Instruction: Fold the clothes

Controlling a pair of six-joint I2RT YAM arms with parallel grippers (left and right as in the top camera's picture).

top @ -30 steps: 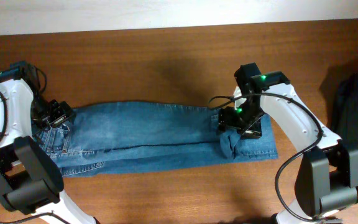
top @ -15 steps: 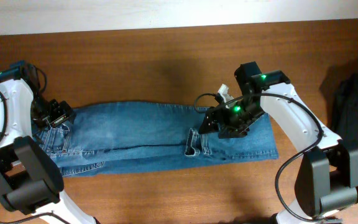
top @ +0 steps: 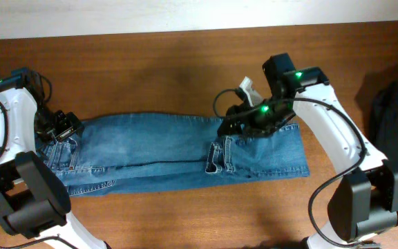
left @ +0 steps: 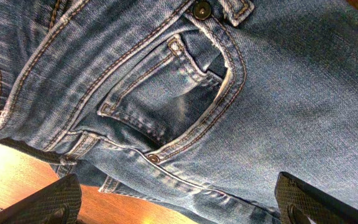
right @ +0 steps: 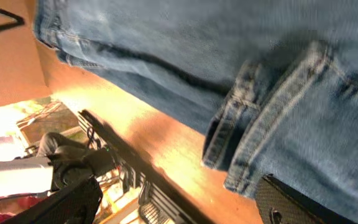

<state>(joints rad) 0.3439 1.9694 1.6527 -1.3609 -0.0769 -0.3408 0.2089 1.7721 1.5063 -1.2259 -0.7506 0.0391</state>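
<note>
The blue denim jeans (top: 150, 149) lie flat across the wooden table, waistband at the left. The leg ends are folded back over the legs, so the hems (top: 216, 158) lie near the middle. My left gripper (top: 62, 131) is open over the waist end; the left wrist view shows the front pocket (left: 166, 106) between its spread fingers (left: 179, 205). My right gripper (top: 232, 128) is open and empty, hovering well above the folded part behind the hems. The right wrist view shows the hems (right: 247, 137) and its spread fingers (right: 179, 199).
A dark garment (top: 396, 131) lies at the table's right edge. Bare wooden table (top: 185, 62) stretches behind the jeans up to the pale wall. A strip of table shows in front of the jeans.
My right gripper carried the leg ends leftward, let them go so the hems lie on the legs, then opened and moved a little left and back. The left arm has not moved.
</note>
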